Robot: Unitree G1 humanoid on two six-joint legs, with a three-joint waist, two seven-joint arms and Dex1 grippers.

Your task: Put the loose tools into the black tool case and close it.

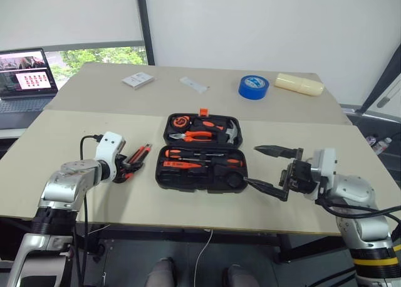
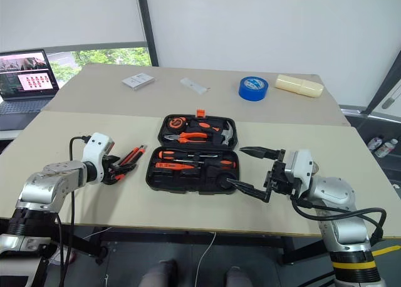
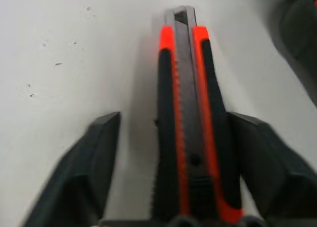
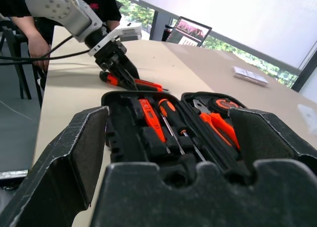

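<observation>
The black tool case (image 1: 168,125) lies open in the middle of the table. Two screwdrivers (image 1: 188,155), a slim orange tester (image 1: 182,165) and a small black roll (image 1: 235,181) sit in its near half. The orange-and-black utility knife (image 1: 139,153) lies on the table just left of the case. My left gripper (image 1: 128,166) is down at the knife's near end. In the left wrist view the knife (image 3: 190,128) lies between its open fingers, close against one and with a gap to the other. My right gripper (image 1: 250,165) hovers wide open at the case's front right corner, holding nothing.
A blue tape roll (image 1: 253,86) and a cream block (image 1: 299,84) rest at the table's far right. A white card (image 1: 138,80) and a small white strip (image 1: 193,84) lie at the far middle. A laptop (image 1: 25,80) stands far left. A person (image 4: 29,28) stands beyond the table's left side.
</observation>
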